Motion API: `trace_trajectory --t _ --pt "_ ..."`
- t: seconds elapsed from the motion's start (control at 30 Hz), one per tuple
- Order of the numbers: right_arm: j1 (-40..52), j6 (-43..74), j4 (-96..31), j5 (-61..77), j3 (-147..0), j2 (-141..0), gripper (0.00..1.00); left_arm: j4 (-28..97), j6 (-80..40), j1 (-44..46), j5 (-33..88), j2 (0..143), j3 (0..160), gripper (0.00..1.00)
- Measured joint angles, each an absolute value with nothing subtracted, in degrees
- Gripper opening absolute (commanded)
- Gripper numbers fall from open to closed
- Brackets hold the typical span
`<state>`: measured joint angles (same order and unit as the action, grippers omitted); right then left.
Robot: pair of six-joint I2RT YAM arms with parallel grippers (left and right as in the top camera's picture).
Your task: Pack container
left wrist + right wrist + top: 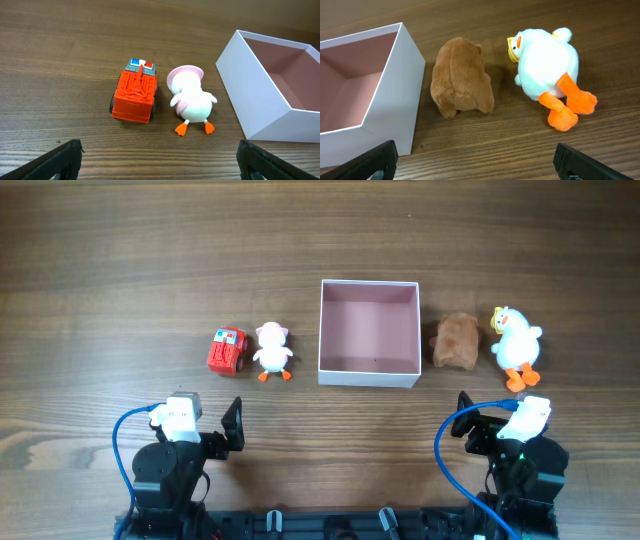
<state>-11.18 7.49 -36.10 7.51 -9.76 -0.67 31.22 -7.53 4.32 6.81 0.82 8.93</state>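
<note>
Overhead: container (368,378) sits centre-table, nothing inside. Left wrist: left gripper (160,161) spread wide, empty; fire truck (134,95) just beside pink-hatted duck (192,100), so one grab could knock both. Right wrist: right gripper (475,162) gaping, empty; brown plush (460,85) crowds the container wall, fingers might snag.

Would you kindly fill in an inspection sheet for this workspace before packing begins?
Surface: brown wood-grain table, no spills seen.
Job's things: square white-walled box with pink inside, empty; red toy fire truck and small white duck with pink hat on its left; brown plush animal and large white plush duck with orange feet on its right.
Clutter: nothing seen.
Grippers: left gripper and right gripper open, holding nothing.
Cables: left blue cable and right blue cable looped beside the arms, apart from the toys.
Surroundings: black base frame; otherwise nothing seen.
</note>
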Motion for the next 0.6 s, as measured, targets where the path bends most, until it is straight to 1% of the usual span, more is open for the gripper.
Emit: trace_trajectory --t 0.47,0.53,0.6 --pt "-11.18 7.49 -35.90 4.43 -9.76 -0.67 0.99 31.22 -7.53 4.32 6.81 0.82 8.93 1.00" --pt "-11.18 9.10 -35.14 4.43 -9.76 -0.67 1.00 31.22 -7.53 4.32 6.81 0.82 8.93 1.00" --pt "-11.18 14.50 -35.05 4.43 -9.76 -0.67 1.00 31.22 -7.53 4.32 6.79 0.82 8.93 1.00"
